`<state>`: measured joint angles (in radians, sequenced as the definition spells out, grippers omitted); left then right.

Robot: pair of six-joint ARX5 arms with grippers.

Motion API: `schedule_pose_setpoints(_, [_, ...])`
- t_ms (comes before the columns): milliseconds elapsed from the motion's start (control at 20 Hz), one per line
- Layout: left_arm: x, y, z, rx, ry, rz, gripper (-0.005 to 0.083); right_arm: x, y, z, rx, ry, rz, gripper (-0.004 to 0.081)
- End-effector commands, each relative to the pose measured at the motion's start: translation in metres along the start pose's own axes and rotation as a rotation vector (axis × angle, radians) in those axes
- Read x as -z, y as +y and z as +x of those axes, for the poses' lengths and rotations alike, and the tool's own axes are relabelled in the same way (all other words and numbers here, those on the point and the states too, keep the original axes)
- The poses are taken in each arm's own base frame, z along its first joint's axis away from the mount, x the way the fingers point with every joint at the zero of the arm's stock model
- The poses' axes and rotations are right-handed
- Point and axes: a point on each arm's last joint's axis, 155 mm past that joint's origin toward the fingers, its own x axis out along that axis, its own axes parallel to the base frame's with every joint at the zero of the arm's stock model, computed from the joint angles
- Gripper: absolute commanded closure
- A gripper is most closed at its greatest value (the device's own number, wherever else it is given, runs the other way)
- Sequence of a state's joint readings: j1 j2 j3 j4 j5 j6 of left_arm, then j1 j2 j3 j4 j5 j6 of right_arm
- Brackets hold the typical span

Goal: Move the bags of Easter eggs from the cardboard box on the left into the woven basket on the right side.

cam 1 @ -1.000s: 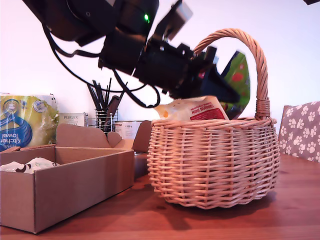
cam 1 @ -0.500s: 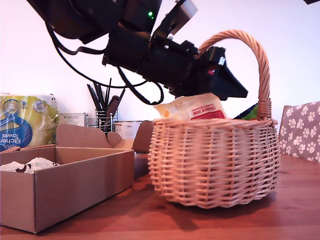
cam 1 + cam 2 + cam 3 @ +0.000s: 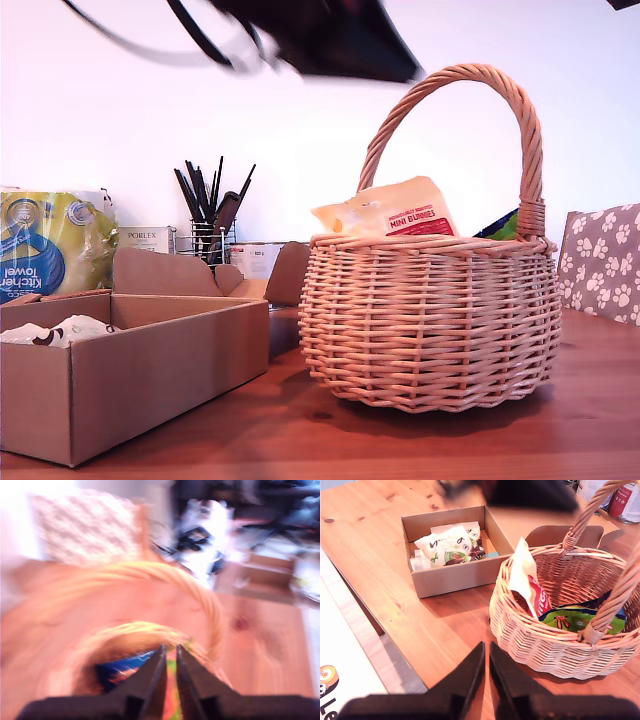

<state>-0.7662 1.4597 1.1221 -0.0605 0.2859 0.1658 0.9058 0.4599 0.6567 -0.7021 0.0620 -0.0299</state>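
A red and cream Mini Bunnies bag (image 3: 392,215) is propped upright inside the woven basket (image 3: 430,320), beside a green bag (image 3: 575,620) leaning against the basket's side. More bags (image 3: 451,545) are seen in the cardboard box (image 3: 455,575) on the wooden tabletop (image 3: 395,580). My first end effector (image 3: 169,652), blurred above the basket, and my second end effector (image 3: 486,650) are both narrowed and empty.

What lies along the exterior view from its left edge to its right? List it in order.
Yellow and blue kitchen towel pack → shallow brown cardboard box → black wire utensil holder → round tan wicker basket → grey paw-print fabric panel.
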Motion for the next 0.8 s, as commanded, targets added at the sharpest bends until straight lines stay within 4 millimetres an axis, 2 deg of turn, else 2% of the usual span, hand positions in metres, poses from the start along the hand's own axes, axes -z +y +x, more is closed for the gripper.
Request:
schedule_pose_setpoints(0, [0.026, 0.010, -0.009, -0.035, 0.087, -0.003, 0.0794, 0.001, 0.003, 0.001, -0.010, 0.003, -0.001, 0.0783])
schedule_pose_setpoints(150, [0.054, 0.023, -0.043, -0.091, 0.118, -0.023, 0.0794, 0.001, 0.003, 0.001, -0.010, 0.003, -0.002, 0.0783])
schedule_pose_setpoints(350, [0.097, 0.053, -0.099, -0.229, 0.118, -0.084, 0.0794, 0.001, 0.003, 0.001, -0.010, 0.003, -0.002, 0.0783])
schedule_pose_setpoints(500, [0.113, 0.073, -0.143, -0.339, 0.101, -0.128, 0.0794, 0.002, 0.003, 0.001, -0.010, 0.004, -0.002, 0.0783])
schedule_pose_setpoints(600, [0.124, 0.077, -0.161, -0.368, 0.132, -0.151, 0.0790, 0.002, 0.003, 0.001, -0.011, 0.004, -0.002, 0.0783])
schedule_pose_setpoints(650, [0.132, 0.078, -0.164, -0.374, 0.157, -0.173, 0.0689, 0.002, 0.003, 0.001, -0.011, 0.004, -0.002, 0.0783])
schedule_pose_setpoints(750, [0.153, 0.084, -0.168, -0.409, 0.232, -0.212, 0.0108, 0.001, 0.003, 0.001, -0.010, 0.003, -0.001, 0.0783])
